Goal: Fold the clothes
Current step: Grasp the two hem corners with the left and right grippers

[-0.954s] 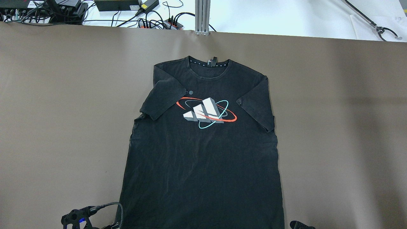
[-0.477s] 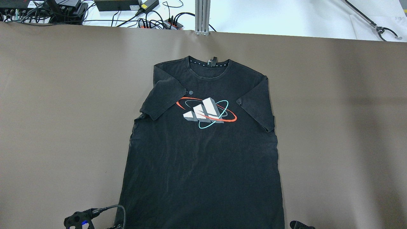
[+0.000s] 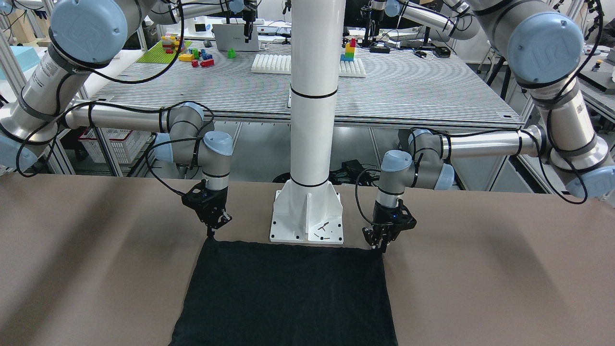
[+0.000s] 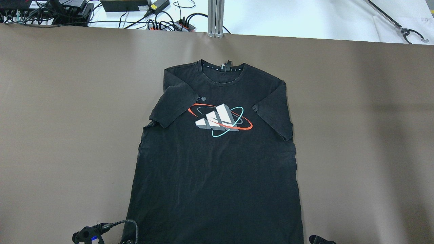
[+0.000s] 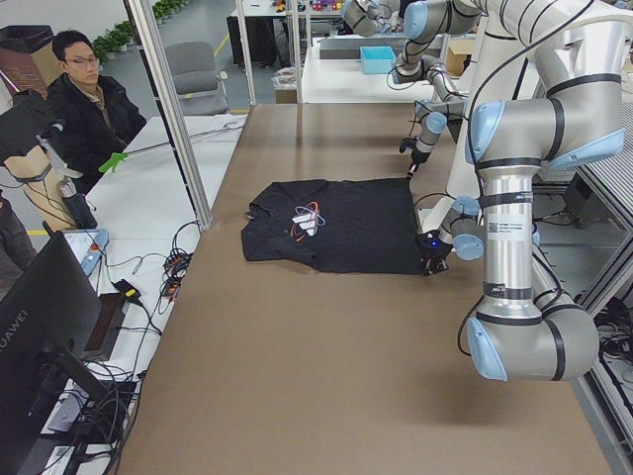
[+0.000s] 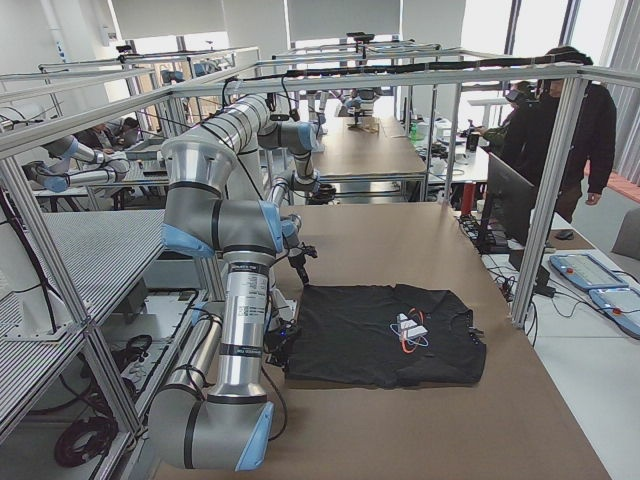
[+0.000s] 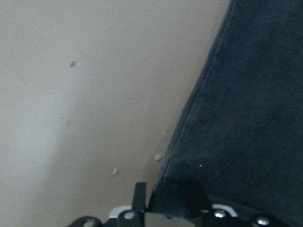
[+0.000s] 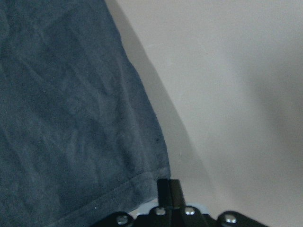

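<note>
The clothes (image 4: 217, 169) are one black T-shirt with a white, red and cyan print, lying flat with the chest up on the brown table cover (image 4: 67, 118). Its collar points away from me and its hem lies near my base (image 3: 288, 293). My left gripper (image 3: 379, 246) stands at one hem corner. In the left wrist view it (image 7: 168, 203) is open, with that corner (image 7: 246, 118) between its fingers. My right gripper (image 3: 211, 233) is at the other hem corner. Seen from its own wrist, it (image 8: 169, 189) is shut on the hem edge (image 8: 61, 118).
A white post with a base plate (image 3: 307, 216) stands just behind the hem, between the two grippers. Cables and power strips (image 4: 169, 23) lie beyond the far table edge. A person sits by the table (image 5: 89, 109). Another stands at the far side (image 6: 570, 130).
In the overhead view my left wrist and its cable have crept right, toward the shirt's hem corner. The shirt and the right arm have not moved.
</note>
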Controlling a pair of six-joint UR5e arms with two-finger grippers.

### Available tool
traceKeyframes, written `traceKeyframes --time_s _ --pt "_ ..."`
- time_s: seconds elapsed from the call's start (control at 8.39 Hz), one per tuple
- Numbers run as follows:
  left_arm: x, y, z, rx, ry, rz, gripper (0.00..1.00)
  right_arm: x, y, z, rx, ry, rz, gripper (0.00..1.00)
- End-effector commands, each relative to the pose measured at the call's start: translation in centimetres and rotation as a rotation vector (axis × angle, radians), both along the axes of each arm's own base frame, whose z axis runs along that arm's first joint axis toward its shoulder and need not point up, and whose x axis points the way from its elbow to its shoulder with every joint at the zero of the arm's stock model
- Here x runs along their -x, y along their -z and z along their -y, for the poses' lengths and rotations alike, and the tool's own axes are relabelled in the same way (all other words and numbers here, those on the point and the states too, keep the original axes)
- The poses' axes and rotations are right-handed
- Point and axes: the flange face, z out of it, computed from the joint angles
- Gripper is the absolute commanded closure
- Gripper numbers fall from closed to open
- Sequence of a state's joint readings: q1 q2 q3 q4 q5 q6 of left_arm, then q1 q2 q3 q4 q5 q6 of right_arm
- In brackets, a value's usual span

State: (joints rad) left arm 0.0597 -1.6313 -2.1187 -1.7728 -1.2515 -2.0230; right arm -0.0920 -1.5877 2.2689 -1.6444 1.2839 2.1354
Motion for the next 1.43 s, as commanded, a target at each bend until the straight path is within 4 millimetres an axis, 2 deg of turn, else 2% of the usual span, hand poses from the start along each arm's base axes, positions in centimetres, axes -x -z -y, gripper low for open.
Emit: traceKeyframes --time_s 0.0,0.12,0.24,0.36,0.6,0.83,0.95,1.07,1.19,1.31 --pt "0.1 0.8 0.1 0.002 0.0 -0.015 0.86 0.0 0.0 0.1 0.0 -0.001 0.0 1.0" --pt "0.1 0.8 0.1 0.002 0.002 -0.015 0.97 0.0 0.1 0.1 0.0 -0.001 0.003 1.0" --pt "0.2 0.6 0.1 0.002 0.0 -0.011 1.0 0.0 0.2 0.1 0.0 -0.001 0.004 1.0" --pt "0.4 0.9 0.1 0.002 -0.002 -0.017 1.0 0.0 0.3 0.1 0.001 -0.003 0.006 1.0" --pt "3.0 2.0 -0.1 0.005 -0.015 -0.042 1.0 -0.4 0.9 0.1 0.004 -0.002 0.02 1.0" --pt "6.1 4.4 -0.2 0.014 -0.03 -0.096 1.0 -3.0 3.5 0.4 0.014 0.0 0.08 1.0" --pt "7.6 6.5 0.1 0.017 -0.027 -0.143 1.0 -4.9 5.6 0.6 0.037 0.017 0.127 1.0" --pt "9.5 8.5 1.0 0.024 -0.021 -0.192 1.0 -6.6 7.1 1.5 0.062 0.015 0.158 1.0" --pt "10.3 9.1 2.6 0.044 -0.01 -0.206 1.0 -7.3 7.8 3.2 0.057 0.036 0.166 1.0" --pt "11.2 9.4 4.5 0.027 -0.022 -0.203 1.0 -8.6 8.0 5.9 0.057 0.065 0.162 1.0"
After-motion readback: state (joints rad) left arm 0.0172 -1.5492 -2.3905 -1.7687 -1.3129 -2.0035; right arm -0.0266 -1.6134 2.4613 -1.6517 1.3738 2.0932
